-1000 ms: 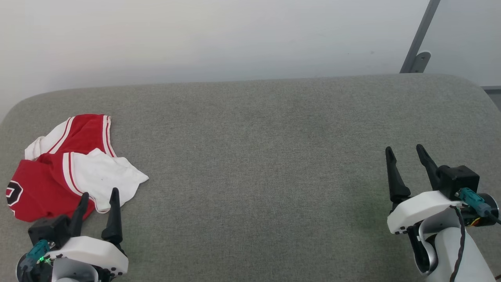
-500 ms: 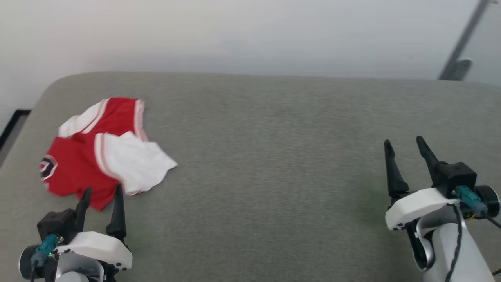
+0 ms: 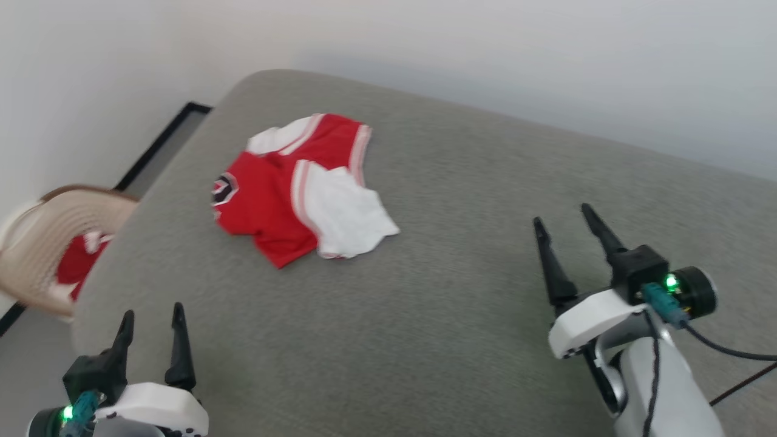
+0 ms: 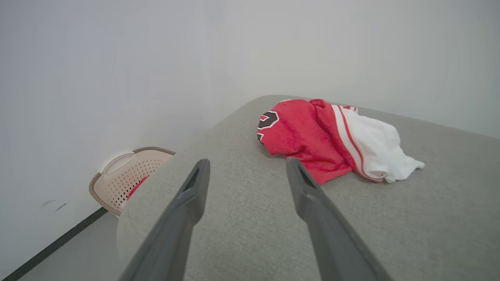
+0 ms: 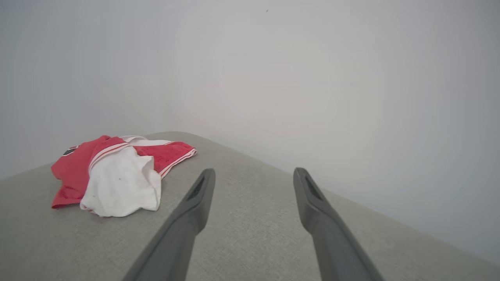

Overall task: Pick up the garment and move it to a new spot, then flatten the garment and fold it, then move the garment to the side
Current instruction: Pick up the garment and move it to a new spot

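I see the shirt (image 3: 291, 194) crumpled on the grey pad (image 3: 461, 315), far-left area near the rounded corner, white sleeve on top. Left gripper (image 3: 152, 311) has fingers apart, empty, over the pad's near-left edge, short of the shirt. Right gripper (image 3: 562, 215) also spread, empty, well off to the right. Beige basket (image 3: 48, 243) sits beside the pad's left edge, something red inside

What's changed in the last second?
The view has swung to the robot's left, bringing a basket into sight; that is the camera turning, not the garment moving. The garment lies crumpled as before, untouched. The left gripper and right gripper stay open and empty.
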Controlling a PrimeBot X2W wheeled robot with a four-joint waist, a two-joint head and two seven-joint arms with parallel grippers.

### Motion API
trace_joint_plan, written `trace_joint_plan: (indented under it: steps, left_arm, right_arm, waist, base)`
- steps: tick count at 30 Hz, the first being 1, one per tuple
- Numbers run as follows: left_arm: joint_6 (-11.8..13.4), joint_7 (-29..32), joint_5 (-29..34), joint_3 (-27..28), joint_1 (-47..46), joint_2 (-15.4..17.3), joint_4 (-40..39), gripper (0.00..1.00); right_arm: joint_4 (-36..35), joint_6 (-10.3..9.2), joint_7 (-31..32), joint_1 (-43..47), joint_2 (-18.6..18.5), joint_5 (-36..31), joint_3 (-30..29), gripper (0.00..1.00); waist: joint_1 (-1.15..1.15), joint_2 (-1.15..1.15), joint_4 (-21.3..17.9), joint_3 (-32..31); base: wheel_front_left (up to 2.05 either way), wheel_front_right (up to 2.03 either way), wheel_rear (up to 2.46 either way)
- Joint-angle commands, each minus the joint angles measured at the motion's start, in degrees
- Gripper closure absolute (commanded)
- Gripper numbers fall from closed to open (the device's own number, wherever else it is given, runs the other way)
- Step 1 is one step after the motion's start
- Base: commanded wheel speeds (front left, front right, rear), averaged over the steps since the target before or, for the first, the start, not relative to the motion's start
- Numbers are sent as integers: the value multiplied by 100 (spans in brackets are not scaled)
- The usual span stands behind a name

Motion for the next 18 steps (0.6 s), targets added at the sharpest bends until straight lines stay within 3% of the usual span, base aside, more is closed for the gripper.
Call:
trace_joint_plan:
  steps: [1, 11, 18]
  left_arm:
    - [28, -47, 97, 50, 100, -16, -29, 0]
    - [114, -56, 30, 333, 328, -201, -443, 0]
    - [-137, -56, -140, 82, -218, -145, -209, 0]
  right_arm:
    - [55, -2, -61, -46, 34, -80, 101, 0]
    - [284, -3, -61, -293, 35, 260, 737, 0]
    - [248, -2, -61, -249, 42, 372, 745, 0]
  waist:
    - [0, 0, 488, -36]
    - [0, 0, 636, 116]
    - [0, 0, 413, 287]
  base:
    - [0, 0, 0]
    - [0, 0, 0]
    - [0, 0, 0]
